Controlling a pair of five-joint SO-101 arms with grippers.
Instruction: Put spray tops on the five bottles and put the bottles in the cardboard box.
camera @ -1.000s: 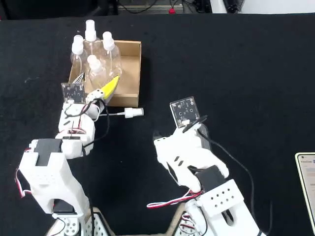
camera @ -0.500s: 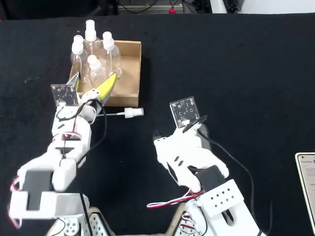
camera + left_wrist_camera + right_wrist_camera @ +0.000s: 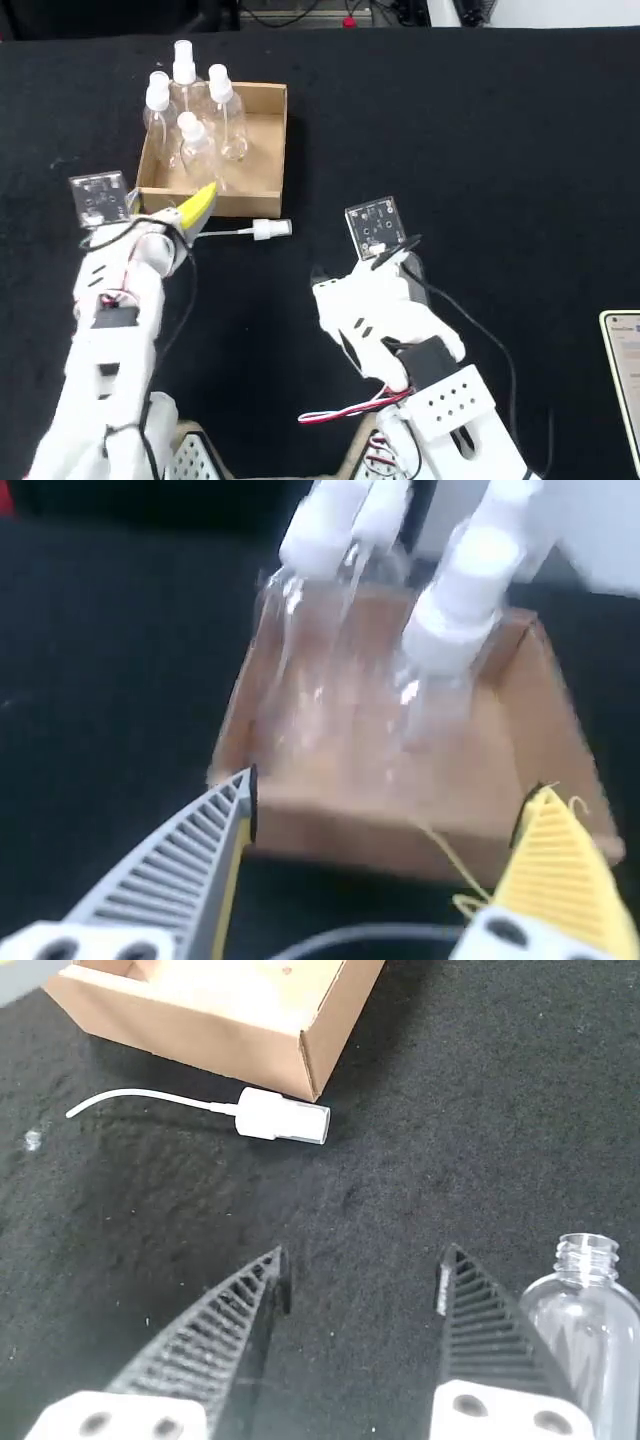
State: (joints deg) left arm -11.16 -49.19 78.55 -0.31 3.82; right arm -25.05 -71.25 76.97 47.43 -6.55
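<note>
The cardboard box [image 3: 262,150] stands at the far left of the black table, and several clear bottles [image 3: 190,110] with white spray tops stand upright in its left half. My left gripper [image 3: 175,207] hangs open and empty just in front of the box's near wall [image 3: 540,740], facing the bottles [image 3: 440,660]. One loose spray top [image 3: 268,229] lies on the table by the box's near right corner, its thin tube pointing left. My right gripper [image 3: 362,1270] is open above bare table, short of that spray top [image 3: 285,1120]. An uncapped clear bottle [image 3: 590,1310] stands beside one of its fingers.
My right arm [image 3: 390,320] occupies the middle front of the table. A white-edged device [image 3: 622,370] lies at the right edge. The right half of the box floor [image 3: 255,145] is bare. Black cloth stretches to the right and back.
My left gripper has drawn back out of the box toward the near left, leaving the bottle standing inside. The right arm and loose spray top have not moved.
</note>
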